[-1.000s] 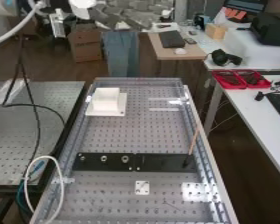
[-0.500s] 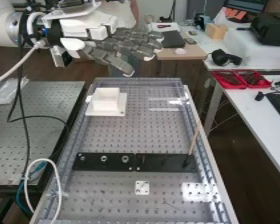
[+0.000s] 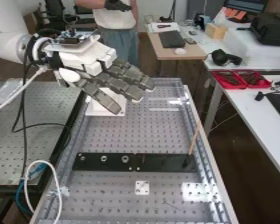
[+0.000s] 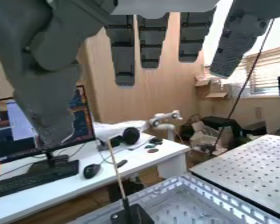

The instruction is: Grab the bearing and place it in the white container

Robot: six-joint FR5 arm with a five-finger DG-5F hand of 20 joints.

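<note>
Dark grey hand (image 3: 121,80), white box (image 3: 97,110) partly behind it, silver tabletop (image 3: 114,134) with dotty rows below it, black strip (image 3: 160,162) farther down

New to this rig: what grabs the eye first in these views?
Likely the big dark grey hand, fingers straight, partly covering the white container in the high view. Next, the black strip across the perforated bench, with a thin rod sticking up near its right end there.
</note>
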